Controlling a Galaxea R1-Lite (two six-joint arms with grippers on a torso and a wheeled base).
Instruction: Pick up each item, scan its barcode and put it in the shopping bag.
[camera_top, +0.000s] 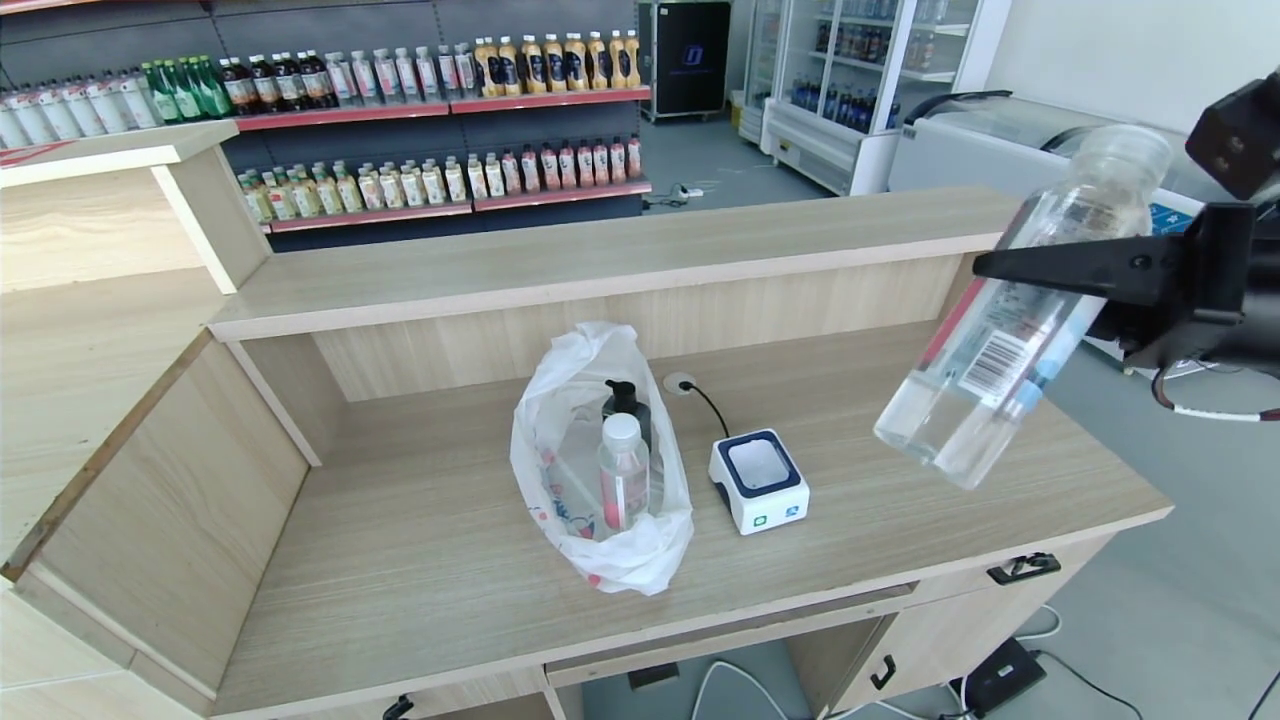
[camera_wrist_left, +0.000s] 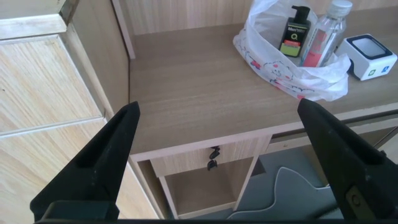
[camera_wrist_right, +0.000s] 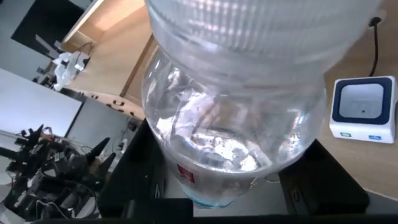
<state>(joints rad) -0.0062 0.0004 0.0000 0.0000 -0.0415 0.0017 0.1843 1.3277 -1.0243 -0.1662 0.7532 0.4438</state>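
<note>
Bottle (camera_top: 985, 370) of clear, ribbed plastic hangs tilted at the right of the head view, cap up and away, flat base low over the right end of the desk (camera_top: 400, 540). It carries a white barcode patch and a red strip along one side. The right pincer (camera_top: 1040, 295) is clamped across its middle, one long black finger lying over the near face. In the right wrist view the bottle (camera_wrist_right: 236, 124) looms as a rounded, fluted shoulder with black fingers (camera_wrist_right: 137, 180) on either side.

The desk is pale wood-grain laminate with a raised back ledge and side wall. At frame centre a thin, crinkled white plastic bag (camera_top: 540, 450) stands open, printed with small red marks. Inside it stand a black pump bottle (camera_top: 625, 400) and, in front of it, a small clear bottle (camera_top: 623, 470) with a white cap and pink label. Just right of the bag sits the scanner (camera_top: 758, 480), a squat white box with a dark-rimmed square glass top, its black cable (camera_top: 710, 405) running to a round hole behind it.

The left pincer (camera_wrist_left: 219, 109) hangs off the desk's front edge with its two black wedge-shaped fingers spread wide, nothing between them.

Shelves (camera_top: 400, 75) of drinks fill the upper left.
</note>
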